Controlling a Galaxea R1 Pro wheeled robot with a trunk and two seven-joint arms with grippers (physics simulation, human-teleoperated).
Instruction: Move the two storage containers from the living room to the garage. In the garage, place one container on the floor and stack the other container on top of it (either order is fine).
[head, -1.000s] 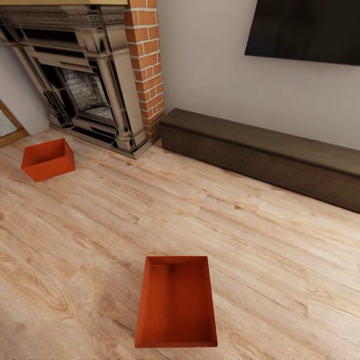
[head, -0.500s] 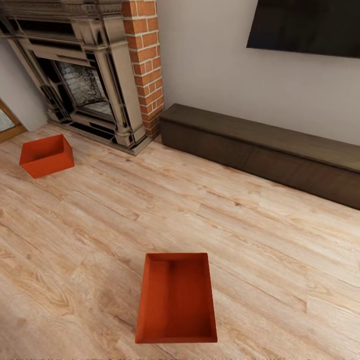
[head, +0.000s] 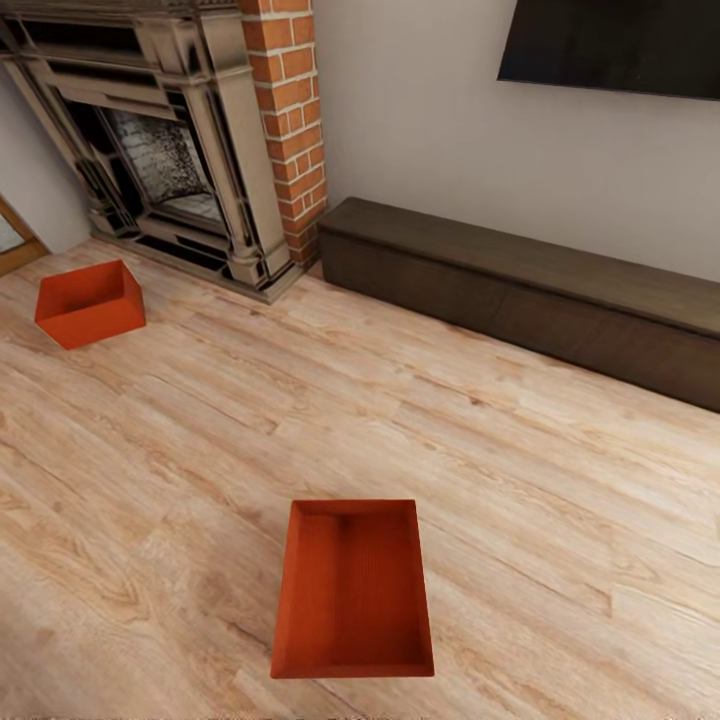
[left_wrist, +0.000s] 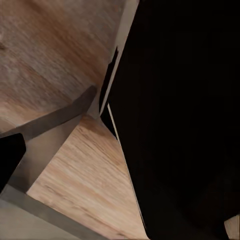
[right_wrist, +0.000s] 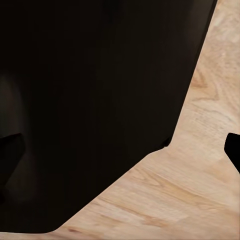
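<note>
fingers (right_wrist: 234, 150) barely visible, touching nothing seen

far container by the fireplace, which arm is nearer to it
Left, probably. The far container sits at the head view's left, the left arm's side; the right arm's side lies farther across. Both wrist views look past the robot's dark body, so this is a judgement.

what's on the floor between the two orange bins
Nothing: in the head view, the stretch between the near storage container and the far storage container by the fireplace is bare wood plank floor.
</note>
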